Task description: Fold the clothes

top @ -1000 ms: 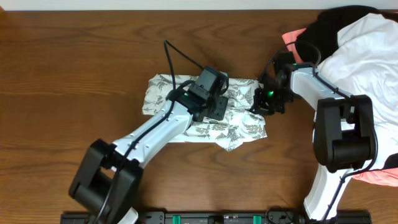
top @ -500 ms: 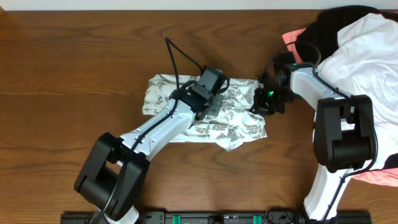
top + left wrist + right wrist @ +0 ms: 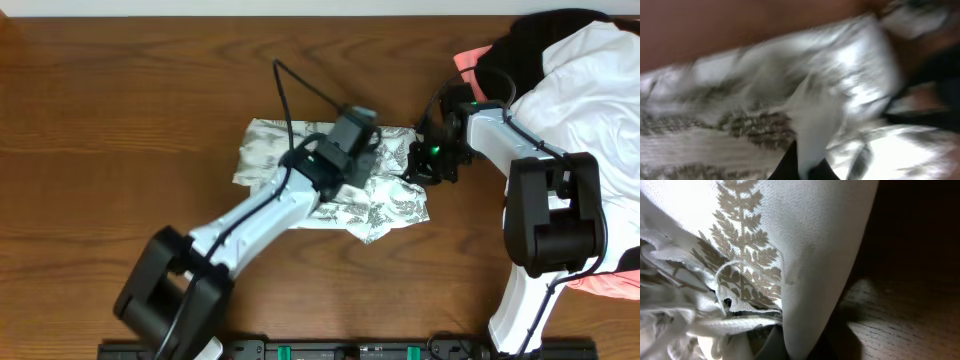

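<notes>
The clothes, a thin white garment printed with grey-green fern leaves, lie crumpled at the middle of the brown table. My left gripper is over the garment's middle and is shut on a pinch of its fabric. In the blurred left wrist view, a white fold rises from between the two black fingertips. My right gripper is at the garment's right edge, shut on it. In the right wrist view, a fern-printed fold runs down into the jaws, with bare wood to its right.
A pile of other clothes fills the back right corner: a plain white garment, a black one and a coral-pink one. More pink fabric hangs at the right edge. The left arm's black cable loops over the table.
My left gripper has shut on the fabric and moved a little back and right, pulling the garment's left edge slightly with it. The right arm has not moved.
</notes>
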`<state>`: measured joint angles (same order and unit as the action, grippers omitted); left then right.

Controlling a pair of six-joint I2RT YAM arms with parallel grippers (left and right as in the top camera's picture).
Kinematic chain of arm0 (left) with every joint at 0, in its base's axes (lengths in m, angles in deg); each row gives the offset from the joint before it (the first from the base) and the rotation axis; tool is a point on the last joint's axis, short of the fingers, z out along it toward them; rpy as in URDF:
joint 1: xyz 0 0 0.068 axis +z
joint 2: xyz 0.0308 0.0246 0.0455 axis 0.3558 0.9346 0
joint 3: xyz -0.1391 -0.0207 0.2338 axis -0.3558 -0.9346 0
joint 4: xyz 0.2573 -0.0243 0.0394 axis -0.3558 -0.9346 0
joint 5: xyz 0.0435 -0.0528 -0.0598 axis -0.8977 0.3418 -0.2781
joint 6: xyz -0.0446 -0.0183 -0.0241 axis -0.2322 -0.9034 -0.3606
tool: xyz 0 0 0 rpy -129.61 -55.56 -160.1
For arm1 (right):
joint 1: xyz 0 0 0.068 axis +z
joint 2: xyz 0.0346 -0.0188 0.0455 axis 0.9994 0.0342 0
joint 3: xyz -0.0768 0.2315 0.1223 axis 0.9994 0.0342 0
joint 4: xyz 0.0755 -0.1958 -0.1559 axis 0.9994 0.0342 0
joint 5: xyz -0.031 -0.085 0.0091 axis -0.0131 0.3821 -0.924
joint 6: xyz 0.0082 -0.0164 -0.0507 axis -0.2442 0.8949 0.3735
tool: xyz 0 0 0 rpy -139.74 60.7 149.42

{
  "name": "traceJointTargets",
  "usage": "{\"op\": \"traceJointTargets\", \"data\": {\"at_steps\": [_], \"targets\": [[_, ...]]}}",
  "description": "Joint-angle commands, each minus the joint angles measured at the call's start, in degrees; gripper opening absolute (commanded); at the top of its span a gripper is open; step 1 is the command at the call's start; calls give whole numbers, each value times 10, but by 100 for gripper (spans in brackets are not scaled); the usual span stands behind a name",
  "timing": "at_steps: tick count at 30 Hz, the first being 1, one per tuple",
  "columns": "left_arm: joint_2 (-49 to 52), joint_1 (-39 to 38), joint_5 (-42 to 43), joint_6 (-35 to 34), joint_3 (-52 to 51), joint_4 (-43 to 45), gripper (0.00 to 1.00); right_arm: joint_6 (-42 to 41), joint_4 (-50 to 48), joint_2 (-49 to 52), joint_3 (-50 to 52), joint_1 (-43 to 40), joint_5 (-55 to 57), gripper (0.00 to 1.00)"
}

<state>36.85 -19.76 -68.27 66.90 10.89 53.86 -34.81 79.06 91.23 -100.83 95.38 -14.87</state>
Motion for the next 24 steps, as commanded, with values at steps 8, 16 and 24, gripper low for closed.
{"op": "traceJointTargets", "data": {"at_steps": [8,16,24], "targets": [[-5,-44,23,-34,26,31,6,6,1,17,6,14,30,1],[-24,-27,-76,6,26,-4,15,7,4,17,6,14,30,1],[-101,95,-158,5,26,-81,16,7,5,17,6,14,30,1]]}}
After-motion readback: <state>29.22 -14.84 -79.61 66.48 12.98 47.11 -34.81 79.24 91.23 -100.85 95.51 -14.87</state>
